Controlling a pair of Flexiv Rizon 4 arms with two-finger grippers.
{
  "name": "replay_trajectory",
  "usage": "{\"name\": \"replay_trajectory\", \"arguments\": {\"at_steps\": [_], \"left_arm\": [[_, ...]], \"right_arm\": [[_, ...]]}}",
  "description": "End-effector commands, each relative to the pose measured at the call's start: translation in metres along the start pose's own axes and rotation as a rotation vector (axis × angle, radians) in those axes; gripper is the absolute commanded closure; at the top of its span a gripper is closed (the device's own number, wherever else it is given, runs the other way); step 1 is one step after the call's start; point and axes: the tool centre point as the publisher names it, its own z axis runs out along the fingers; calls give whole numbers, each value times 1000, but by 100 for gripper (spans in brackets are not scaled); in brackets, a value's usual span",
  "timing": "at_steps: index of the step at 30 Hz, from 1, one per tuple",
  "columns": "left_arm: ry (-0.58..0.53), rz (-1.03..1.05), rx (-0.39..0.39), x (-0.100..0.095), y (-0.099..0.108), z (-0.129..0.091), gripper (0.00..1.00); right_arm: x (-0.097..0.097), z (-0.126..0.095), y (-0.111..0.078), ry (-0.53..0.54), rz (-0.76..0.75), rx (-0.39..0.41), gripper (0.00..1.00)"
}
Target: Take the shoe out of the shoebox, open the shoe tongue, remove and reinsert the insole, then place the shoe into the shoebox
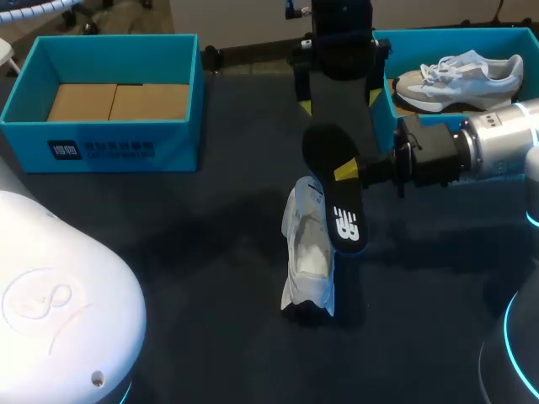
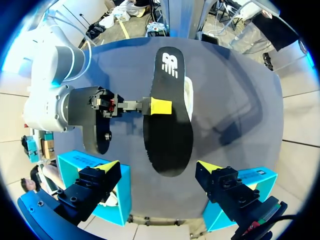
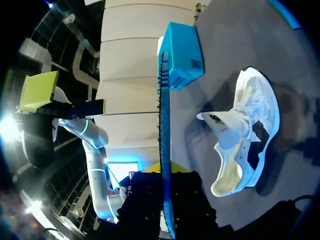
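The white shoe stands on the dark table, a little below the middle of the head view. It is not in a box. Its tongue is pulled open, and you can see inside it in the right wrist view.

The black insole is out of the shoe. It is up in the air well above the shoe, with neither end close to the shoe's opening. The right gripper comes in from the right side and pinches the insole by its edge with both fingers.

The left gripper hangs over the insole at the top middle. Its fingers are spread wide and hold nothing.

A blue shoebox sits at the upper left with brown cardboard in it. The other blue shoebox sits at the upper right with a grey and white shoe inside
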Motion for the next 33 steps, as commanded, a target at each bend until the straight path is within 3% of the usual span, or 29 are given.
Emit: {"name": "replay_trajectory", "arguments": {"at_steps": [1,8,12,19,29,33], "left_arm": [[-10,4,-6,3,-2,-2,0],[-28,18,-6,4,-5,-3,0],[-95,19,-11,7,-8,-5,0],[-294,6,11,23,-12,-14,0],[-590,32,108,41,-22,-22,0],[-714,76,101,46,-30,-28,0]], "right_arm": [[0,0,0,-2,-1,0,100],[0,0,1,-1,-1,1,100],[0,0,1,0,0,0,100],[2,-6,-3,-5,4,-15,100],[4,-13,-7,-17,9,-33,100],[5,-16,-8,-21,11,-38,100]]}}
